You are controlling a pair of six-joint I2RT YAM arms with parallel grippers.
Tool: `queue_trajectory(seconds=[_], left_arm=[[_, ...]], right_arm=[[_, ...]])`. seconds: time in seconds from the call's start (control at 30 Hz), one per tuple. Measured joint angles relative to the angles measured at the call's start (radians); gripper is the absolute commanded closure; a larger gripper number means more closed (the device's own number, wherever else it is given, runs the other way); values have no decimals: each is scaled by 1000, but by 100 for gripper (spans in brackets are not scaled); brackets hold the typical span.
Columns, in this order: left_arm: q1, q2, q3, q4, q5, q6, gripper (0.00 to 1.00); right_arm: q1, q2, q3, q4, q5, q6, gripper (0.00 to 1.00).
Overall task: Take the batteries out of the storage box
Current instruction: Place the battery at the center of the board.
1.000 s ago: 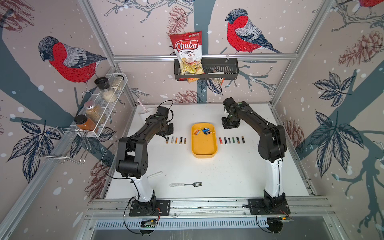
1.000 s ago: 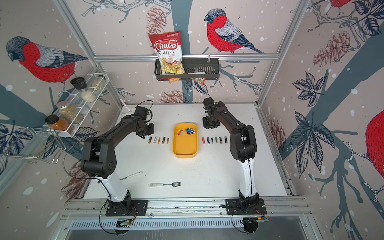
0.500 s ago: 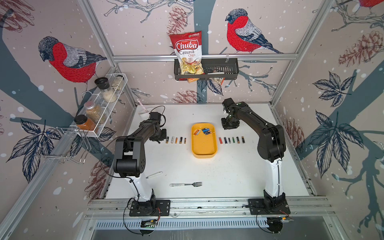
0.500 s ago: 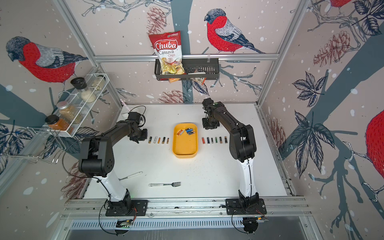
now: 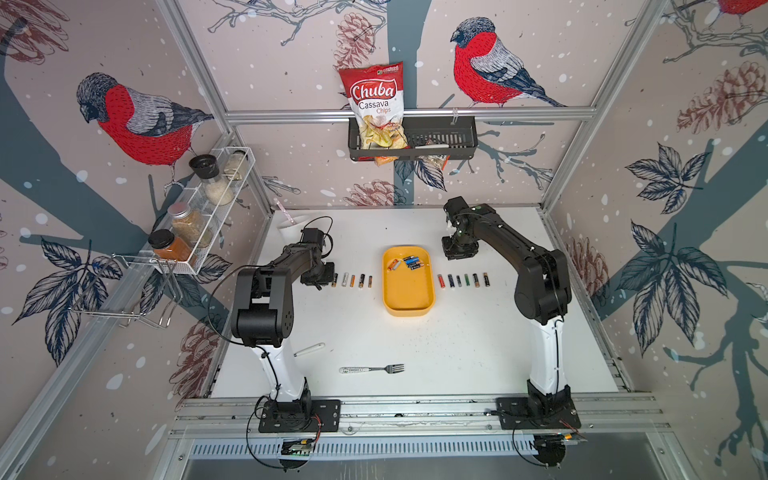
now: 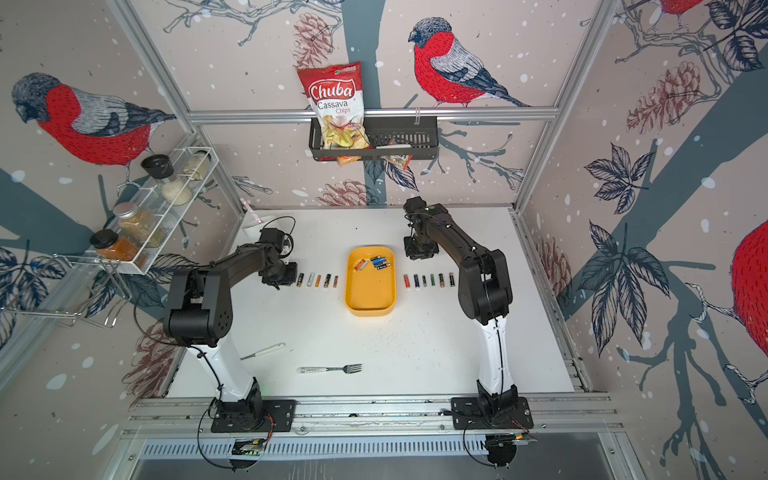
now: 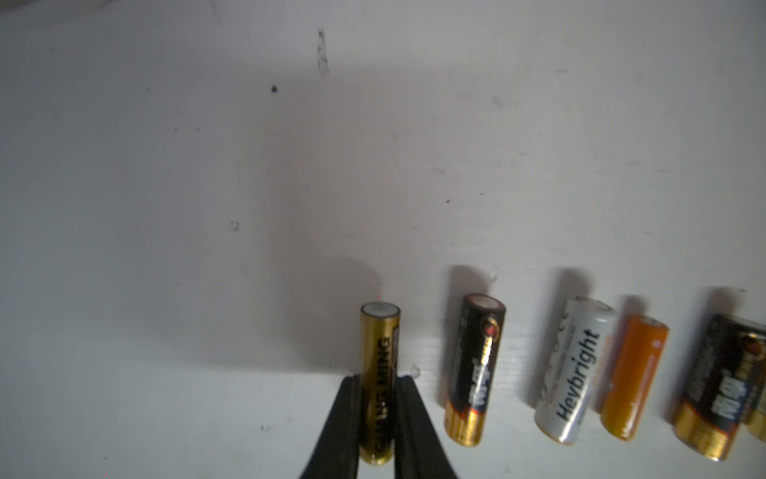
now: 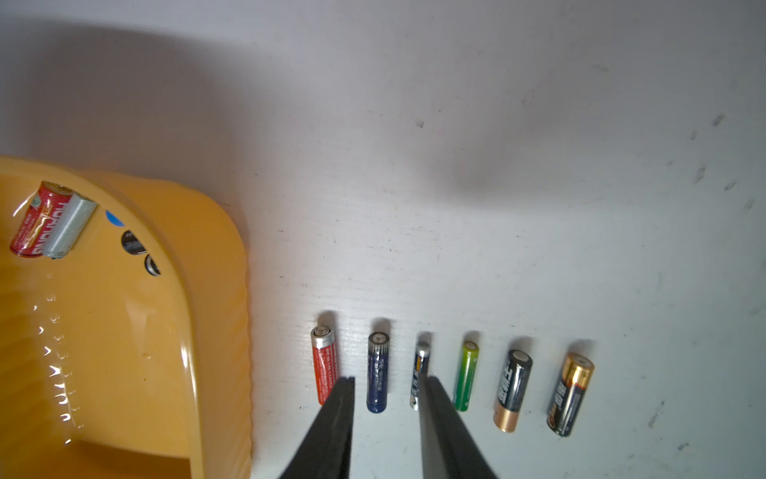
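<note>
Left arm (image 5: 286, 259) swung outward from the storage box (image 5: 409, 309); my left pincer (image 7: 379, 379) grips a gold battery (image 7: 379, 336) farthest from it, right pincer (image 8: 389, 379) slightly parted, empty; hasty release may roll that cell into the black battery (image 7: 476, 365).

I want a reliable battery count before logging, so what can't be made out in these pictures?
Right wrist view: the wall of the yellow box hides most of the blue and black batteries inside; only ends show.
Left wrist view: the picture edge cuts off the last battery in the row.
Both top views: the left arm's wrist covers the gold battery held in the left fingers.
</note>
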Motion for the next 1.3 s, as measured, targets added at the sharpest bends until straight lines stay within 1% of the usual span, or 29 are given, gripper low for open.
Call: queue_trajectory(seconds=[0.37,0.67,1.3], left_arm=[[0,24,8,10,-4,13,82],[0,27,3,25,0,19,74],[0,25,7,20,0,19,69]], right_arm=[[0,1,-5,-2,0,0,67],[0,1,-8,-3,1,0,67],[1,1,-18,-2,1,1,67]])
